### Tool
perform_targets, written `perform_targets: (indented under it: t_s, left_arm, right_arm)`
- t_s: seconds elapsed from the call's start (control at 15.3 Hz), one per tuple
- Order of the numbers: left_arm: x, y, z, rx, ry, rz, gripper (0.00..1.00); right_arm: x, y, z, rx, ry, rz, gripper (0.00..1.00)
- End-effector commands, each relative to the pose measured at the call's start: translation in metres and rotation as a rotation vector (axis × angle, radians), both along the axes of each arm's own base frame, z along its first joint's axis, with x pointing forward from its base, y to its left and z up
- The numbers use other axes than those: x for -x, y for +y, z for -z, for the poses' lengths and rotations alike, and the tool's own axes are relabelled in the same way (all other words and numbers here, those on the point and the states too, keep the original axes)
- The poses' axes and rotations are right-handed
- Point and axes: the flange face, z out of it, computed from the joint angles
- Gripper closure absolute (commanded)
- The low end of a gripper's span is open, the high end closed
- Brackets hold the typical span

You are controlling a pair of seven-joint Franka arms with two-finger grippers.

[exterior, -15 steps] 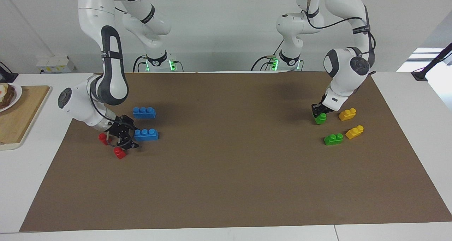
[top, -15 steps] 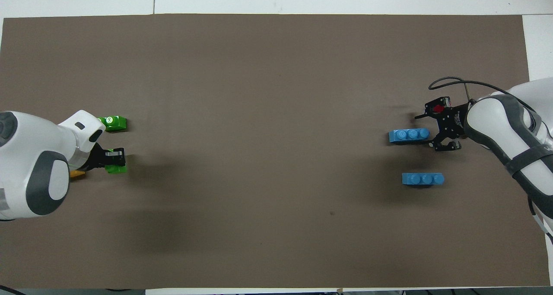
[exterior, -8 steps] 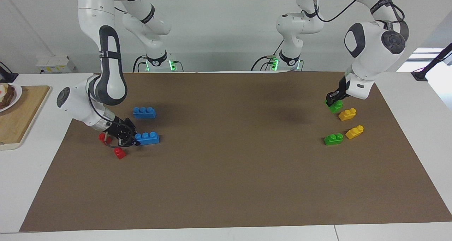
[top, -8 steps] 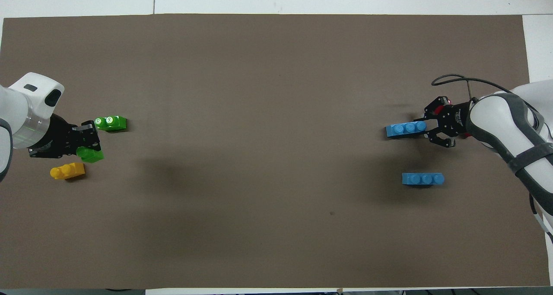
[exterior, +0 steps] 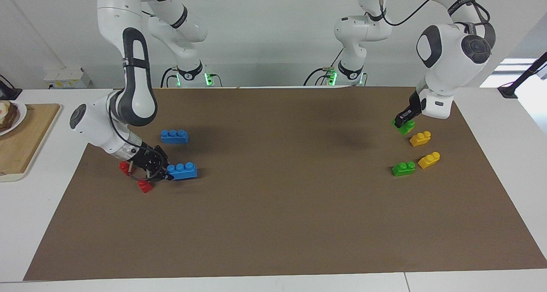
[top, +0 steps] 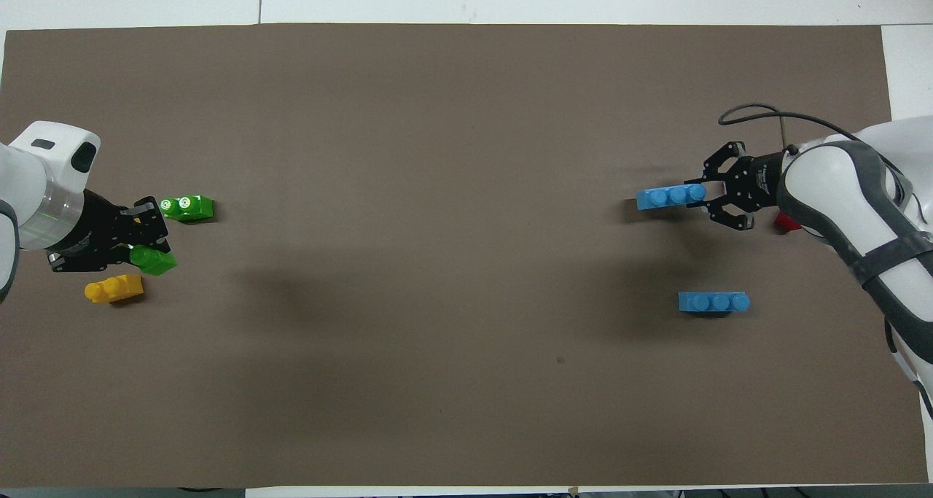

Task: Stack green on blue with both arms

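Note:
My left gripper (exterior: 401,122) (top: 146,253) is shut on a small green brick (exterior: 406,128) (top: 155,261) and holds it tilted, well above the mat next to a yellow brick (exterior: 420,138). My right gripper (exterior: 166,174) (top: 704,192) is shut on one end of a blue three-stud brick (exterior: 183,171) (top: 667,196), which hangs slightly tilted a little off the mat. A second blue brick (exterior: 174,136) (top: 713,302) lies nearer the robots. A second green brick (exterior: 403,168) (top: 187,207) lies on the mat farther from the robots.
Two yellow bricks (exterior: 429,159) (top: 114,289) lie by the green ones. Two small red bricks (exterior: 124,166) (exterior: 145,186) sit beside the right gripper. A wooden board (exterior: 21,142) with a plate (exterior: 19,114) stands off the brown mat (exterior: 277,206) at the right arm's end.
The right gripper shut on the blue brick's end and carried it a little toward the table's middle. The left gripper rose with the green brick, uncovering the yellow brick.

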Motion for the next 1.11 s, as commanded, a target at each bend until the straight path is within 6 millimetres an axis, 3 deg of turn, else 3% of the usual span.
perform_targets:
  t_s: [0.0,0.13,0.26,0.33,0.52,0.72,0.91,1.04]
  left_arm:
    - [0.002,0.011,-0.009,0.0,0.006,-0.082,1.0]
    - [0.002,0.001,-0.009,-0.019,0.01,-0.191,1.0]
    - [0.001,-0.005,-0.011,-0.028,0.001,-0.248,1.0]
    - [0.002,-0.012,-0.01,-0.029,0.01,-0.245,1.0]
    - [0.001,-0.013,-0.012,-0.024,0.002,-0.338,1.0]
    - [-0.002,-0.02,-0.021,-0.006,-0.004,-0.483,1.0]
    - [-0.003,-0.031,-0.021,-0.006,-0.013,-0.522,1.0]
    - [-0.006,-0.042,-0.021,-0.01,-0.043,-0.656,1.0]
  right_arm:
    - [-0.025,0.08,-0.03,-0.033,-0.02,0.002,1.0]
    - [-0.032,0.129,-0.057,-0.056,-0.013,0.041,1.0]
    - [-0.025,0.192,-0.069,-0.057,0.012,0.068,1.0]
    - [-0.017,0.224,-0.068,-0.056,0.01,0.079,1.0]
    - [0.006,0.294,-0.05,-0.043,0.028,0.12,1.0]
    - [0.017,0.328,-0.026,0.013,0.05,0.143,1.0]
    - [0.018,0.329,-0.009,0.023,0.084,0.189,1.0]
    - [0.026,0.338,-0.003,0.029,0.106,0.199,1.0]
